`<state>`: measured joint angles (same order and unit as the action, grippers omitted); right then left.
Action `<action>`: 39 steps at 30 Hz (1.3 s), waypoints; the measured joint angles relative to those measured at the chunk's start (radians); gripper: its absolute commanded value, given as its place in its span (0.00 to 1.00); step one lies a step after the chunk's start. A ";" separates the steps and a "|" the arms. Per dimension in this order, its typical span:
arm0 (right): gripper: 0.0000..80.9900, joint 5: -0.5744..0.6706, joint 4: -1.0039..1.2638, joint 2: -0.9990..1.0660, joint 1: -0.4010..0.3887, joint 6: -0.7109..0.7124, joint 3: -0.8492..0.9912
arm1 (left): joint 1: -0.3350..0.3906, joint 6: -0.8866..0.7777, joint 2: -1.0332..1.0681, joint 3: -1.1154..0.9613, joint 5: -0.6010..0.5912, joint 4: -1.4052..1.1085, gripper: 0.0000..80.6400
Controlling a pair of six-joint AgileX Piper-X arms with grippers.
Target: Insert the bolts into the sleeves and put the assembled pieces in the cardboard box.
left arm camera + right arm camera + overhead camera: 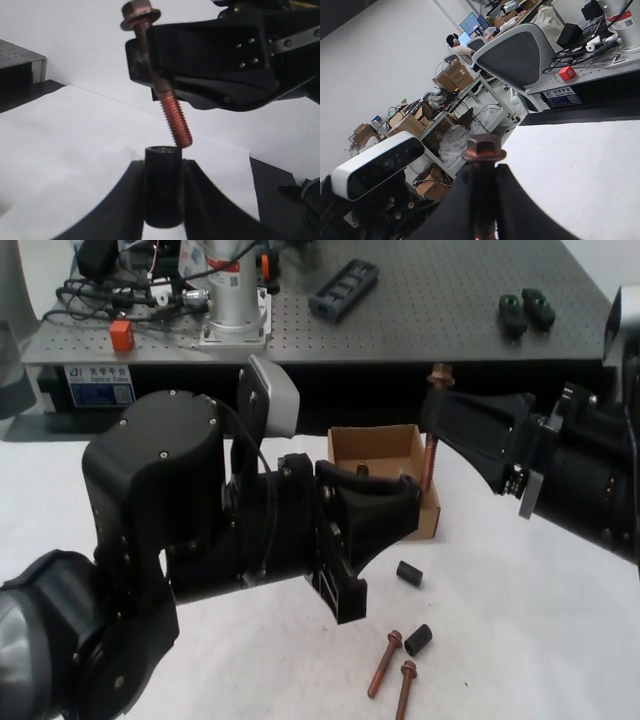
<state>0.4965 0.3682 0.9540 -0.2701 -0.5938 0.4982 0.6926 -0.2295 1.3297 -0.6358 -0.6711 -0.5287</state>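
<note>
Here, pinching a black sleeve (163, 190) upright in the left hand (164, 172), fingers closed on its sides, open mouth turned up to take the thread. Clamping a copper bolt (172, 115) just under its flanged head in the right hand (147, 65), threaded end pointing down and bare for entry. Holding that bolt tilted rather than plumb, with the tip right at the rim of the sleeve's mouth and seemingly not yet inside; probably calling for a slight straightening and a nudge toward the centre of the bore.

Doing all this in the air at the cardboard box (372, 436), apparently for a short drop once the pair is joined. Leaving two spare sleeves (408, 573) (418, 639) and two spare bolts (384, 664) (405, 688) loose on the white worktop (520, 620), nearer the camera and well apart from both hands.

Working with little slack: two bulky black hands close together, the box's walls just beside the left fingers. Finding freer room on the bare worktop beyond the box, on the right arm's side.
</note>
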 measured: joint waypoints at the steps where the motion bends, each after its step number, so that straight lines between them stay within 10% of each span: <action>1: 0.05 0.000 0.009 0.000 0.000 -0.009 0.000 | 0.000 0.000 0.000 0.000 -0.004 0.002 0.01; 39: 0.04 0.091 -0.005 0.000 0.002 0.013 0.000 | 0.002 -0.103 0.000 0.004 0.000 -0.055 0.01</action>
<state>0.5871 0.3632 0.9540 -0.2677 -0.5809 0.4982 0.6949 -0.3326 1.3297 -0.6319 -0.6709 -0.5841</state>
